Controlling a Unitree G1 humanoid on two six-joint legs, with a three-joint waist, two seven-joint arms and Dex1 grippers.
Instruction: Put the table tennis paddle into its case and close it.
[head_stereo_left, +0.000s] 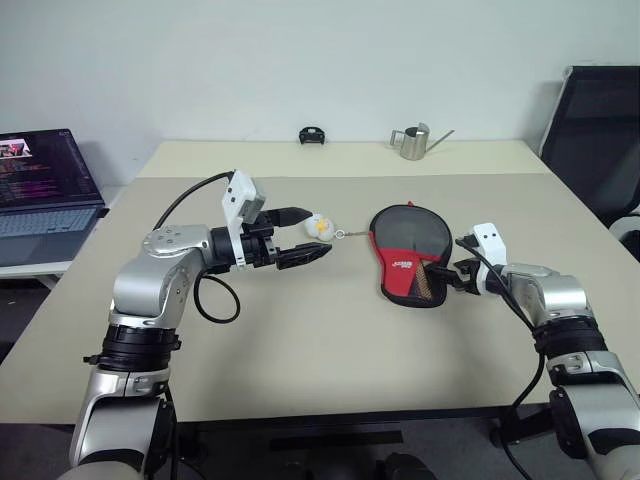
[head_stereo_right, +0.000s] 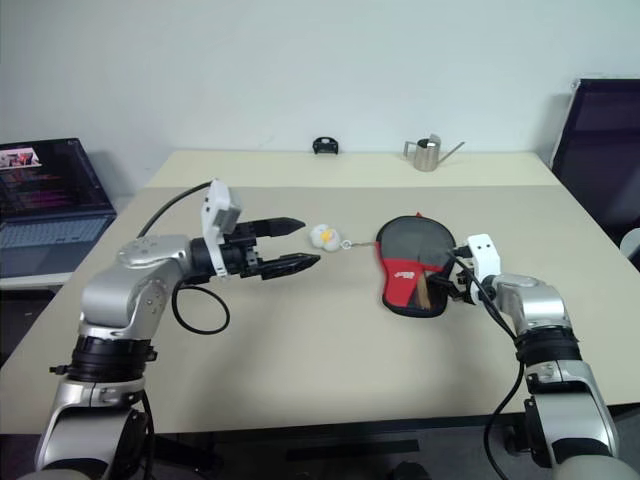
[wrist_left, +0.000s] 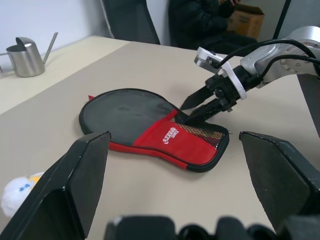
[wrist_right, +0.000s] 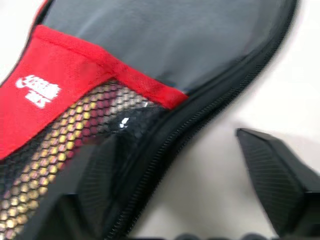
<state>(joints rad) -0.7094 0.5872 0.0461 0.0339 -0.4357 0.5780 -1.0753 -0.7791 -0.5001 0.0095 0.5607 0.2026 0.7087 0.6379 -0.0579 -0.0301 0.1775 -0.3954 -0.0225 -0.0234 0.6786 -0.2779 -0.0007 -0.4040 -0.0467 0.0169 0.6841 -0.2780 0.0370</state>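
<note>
The case (head_stereo_left: 405, 250) lies flat on the table (head_stereo_left: 300, 340), right of centre, black with a red panel and white lettering. The table tennis paddle is inside it; wood and red colours of its handle (wrist_right: 60, 150) show through the black mesh pocket. My right gripper (wrist_left: 190, 114) is at the case's narrow end. Its fingers (wrist_right: 272, 170) are apart and straddle the zipper edge, one over the mesh and one over the bare table. Left of the case, my left gripper (head_stereo_left: 320, 232) hovers above the table, open and empty.
A small white plush charm (head_stereo_right: 322, 236) lies on a thin chain leading to the case, just past my left fingertips. At the far edge stand a metal watering can (head_stereo_left: 410, 142) and a small black object (head_stereo_left: 312, 135). A laptop (head_stereo_left: 40, 180) is at left, a black chair (head_stereo_left: 600, 130) at right.
</note>
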